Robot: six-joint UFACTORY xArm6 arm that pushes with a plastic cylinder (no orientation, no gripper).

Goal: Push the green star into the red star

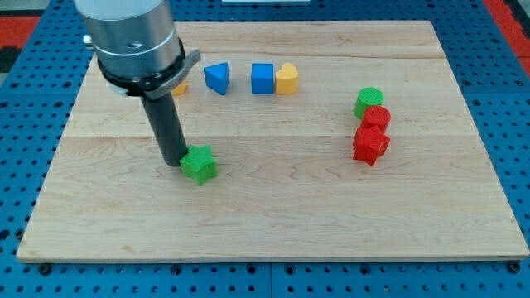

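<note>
The green star (199,164) lies on the wooden board, left of centre. My tip (176,161) stands right against its left side, touching or nearly touching it. The red star (370,145) lies far to the view's right, at about the same height in the view. A red hexagonal block (376,117) sits just above the red star, and a green round block (368,100) sits above that.
Along the view's top lie a blue triangular block (217,78), a blue cube (262,79) and a yellow block (286,79) touching it. An orange-yellow block (180,86) is partly hidden behind the arm. The board's edge (265,258) borders blue pegboard.
</note>
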